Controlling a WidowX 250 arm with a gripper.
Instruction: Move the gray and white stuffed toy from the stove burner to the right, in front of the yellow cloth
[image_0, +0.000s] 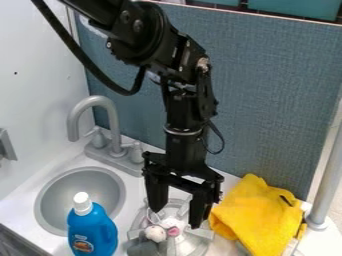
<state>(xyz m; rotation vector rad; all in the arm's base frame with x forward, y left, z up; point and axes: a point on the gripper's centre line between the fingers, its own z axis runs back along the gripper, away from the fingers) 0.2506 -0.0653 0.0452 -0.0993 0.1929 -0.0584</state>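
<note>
Two fingers spread wide, the claw looks empty, hanging over a toy lying on the stove burner.

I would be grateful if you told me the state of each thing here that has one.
Gripper, open, pointing down
Small toy, lying low by the gripper's fingertips
Blue bottle, upright, white cap on
Yellow cloth, crumpled
Faucet, no water seen running

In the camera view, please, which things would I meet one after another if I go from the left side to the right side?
Metal fitting → bottle → hand → yellow cloth → grey pole
</note>
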